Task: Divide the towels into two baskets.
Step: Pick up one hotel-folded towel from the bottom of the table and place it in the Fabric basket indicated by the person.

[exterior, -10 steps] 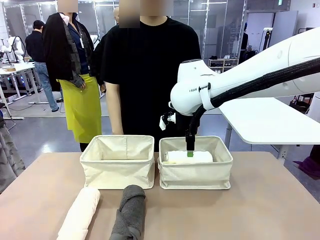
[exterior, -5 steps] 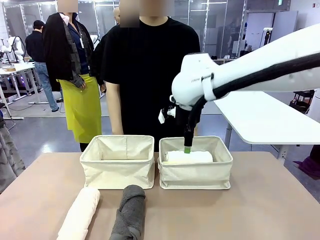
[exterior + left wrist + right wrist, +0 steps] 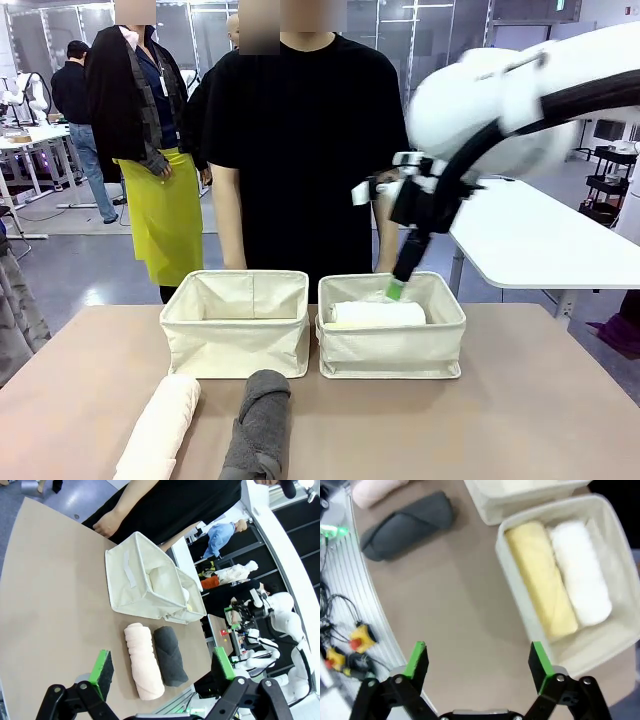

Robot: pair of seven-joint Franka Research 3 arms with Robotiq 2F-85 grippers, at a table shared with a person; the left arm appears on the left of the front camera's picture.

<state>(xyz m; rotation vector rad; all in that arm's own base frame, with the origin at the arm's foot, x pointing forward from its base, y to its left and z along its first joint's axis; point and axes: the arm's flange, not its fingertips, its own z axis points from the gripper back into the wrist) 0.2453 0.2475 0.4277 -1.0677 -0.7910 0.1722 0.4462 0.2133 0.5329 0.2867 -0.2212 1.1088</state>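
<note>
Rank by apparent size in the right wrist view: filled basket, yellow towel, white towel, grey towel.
Largest: filled basket
yellow towel and white towel, too alike to split
grey towel smallest, though possibly farther off

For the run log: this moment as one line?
right gripper open, near right basket | yellow towel, white towel in it | pink towel, grey towel on table | left gripper open

A left cream canvas bin (image 3: pixel 235 350) and a matching right cream canvas bin (image 3: pixel 390 355) stand side by side on the tan table (image 3: pixel 540 400). The right one holds a white rolled terry towel (image 3: pixel 378 314). The right gripper (image 3: pixel 396 292) (blurred) hangs high in front of it. A pale pink rolled towel (image 3: pixel 160 425) and a dark grey rolled towel (image 3: pixel 258 425) lie nearer the camera.
</note>
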